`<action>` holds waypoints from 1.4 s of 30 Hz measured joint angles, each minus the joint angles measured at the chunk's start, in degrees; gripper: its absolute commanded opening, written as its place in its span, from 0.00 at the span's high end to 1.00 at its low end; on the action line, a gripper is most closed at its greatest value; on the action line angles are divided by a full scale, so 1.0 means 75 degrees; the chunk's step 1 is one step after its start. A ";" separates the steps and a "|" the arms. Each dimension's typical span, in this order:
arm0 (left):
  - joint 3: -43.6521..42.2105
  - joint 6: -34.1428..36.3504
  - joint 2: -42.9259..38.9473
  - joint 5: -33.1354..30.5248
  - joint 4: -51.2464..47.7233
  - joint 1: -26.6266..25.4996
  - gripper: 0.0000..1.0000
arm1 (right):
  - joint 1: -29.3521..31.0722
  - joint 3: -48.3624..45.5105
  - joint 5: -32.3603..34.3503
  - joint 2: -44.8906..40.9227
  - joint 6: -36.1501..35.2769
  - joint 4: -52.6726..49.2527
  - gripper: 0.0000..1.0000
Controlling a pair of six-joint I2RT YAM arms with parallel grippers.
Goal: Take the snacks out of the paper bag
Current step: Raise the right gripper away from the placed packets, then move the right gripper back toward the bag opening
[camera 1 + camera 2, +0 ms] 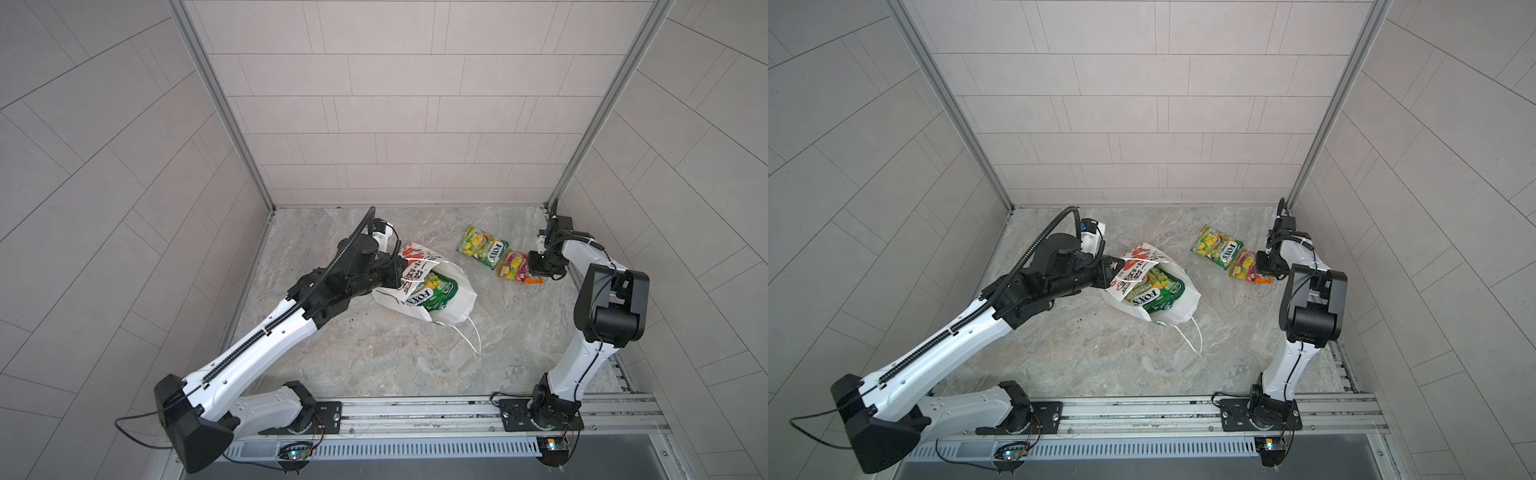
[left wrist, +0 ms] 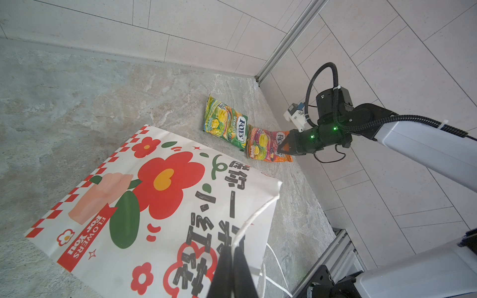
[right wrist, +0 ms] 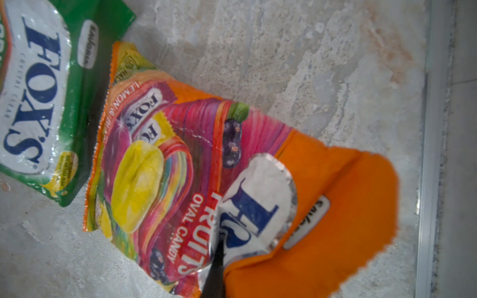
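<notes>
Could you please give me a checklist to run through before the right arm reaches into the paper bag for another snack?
1. Pink-orange packet lying on the table, outside the paper bag: ok.
2. Right gripper has let go of that packet: cannot tell; its tip rests on it.
3. Green FOX'S packet out on the table: ok.
4. Left gripper shut on the cord handle: ok.
5. Bag mouth open in both top views: ok.
6. Bag emptied: not ok; a second green packet shows inside.

The left arm point(image 1: 266, 353) and the right arm point(image 1: 582, 365) are white with black joints. A black ribbed cable point(image 1: 299, 303) follows the left.
</notes>
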 measured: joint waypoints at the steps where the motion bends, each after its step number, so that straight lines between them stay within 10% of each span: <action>1: 0.0000 0.0000 0.0000 0.0000 0.0000 0.0000 1.00 | -0.0003 -0.0064 -0.0003 -0.0044 0.0035 0.0032 0.66; 6: 0.0000 0.0000 0.0000 0.0006 -0.0003 0.0000 1.00 | -0.0017 -0.0682 -0.0122 -0.0705 0.0358 0.0189 0.46; 22: 0.0000 0.0172 -0.0087 0.0545 0.0064 0.0000 1.00 | 0.0041 -0.3800 -0.4062 -0.5097 0.3331 0.3191 0.45; 42: -0.0003 0.0023 -0.0128 0.1105 0.0423 0.0000 1.00 | 0.5082 -0.6537 -0.4739 -0.7886 0.4304 0.5275 0.52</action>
